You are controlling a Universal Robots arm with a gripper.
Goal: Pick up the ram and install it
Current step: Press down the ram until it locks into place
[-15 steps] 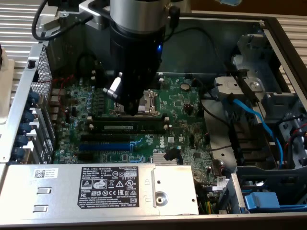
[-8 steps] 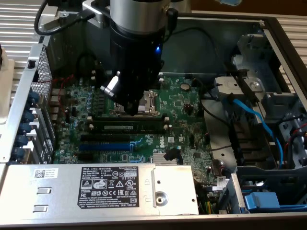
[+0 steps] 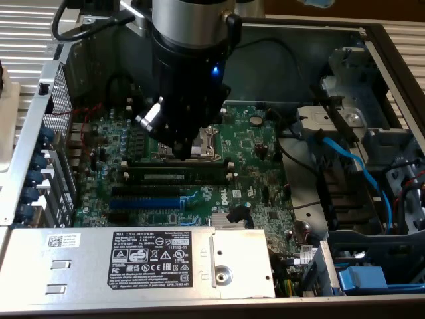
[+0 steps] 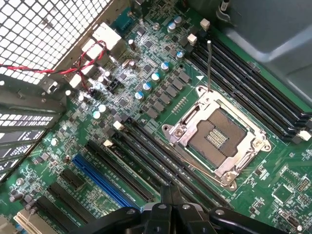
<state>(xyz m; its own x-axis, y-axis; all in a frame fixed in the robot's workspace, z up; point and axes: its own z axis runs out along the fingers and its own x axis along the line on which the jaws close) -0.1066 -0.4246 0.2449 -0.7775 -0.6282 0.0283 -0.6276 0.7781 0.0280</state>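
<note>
1. The ram (image 3: pixel 176 177) is seen in the exterior view standing on edge in a black memory slot, its white label strip facing the camera. It lies between the white end clips (image 3: pixel 230 177) and just beside the CPU socket (image 3: pixel 206 143).
2. From these pictures it cannot be told whether the stick is fully seated or whether the clips are latched.
3. The gripper (image 3: pixel 187 155) is held directly over the ram, about the middle of its length. Its fingers (image 4: pixel 166 202) are pressed together and nothing is pinched between them. Whether the tips touch the stick's top edge cannot be told.
4. The step in hand is judged to be the seating of the stick. It is done well if force is applied straight down square to the board and centred, so that neither end is tilted up. The closed fingers should be kept on the top edge and off the chips.
5. Empty black slots (image 3: pixel 174 191) lie just beside the ram on the far side from the socket, and the blue expansion slot (image 3: pixel 143 203) lies beyond them.
6. All of this is carried on the green motherboard (image 3: pixel 255 143) inside an open computer case (image 3: pixel 392 46). A labelled power supply (image 3: pixel 159 262) is set along the near edge.
</note>
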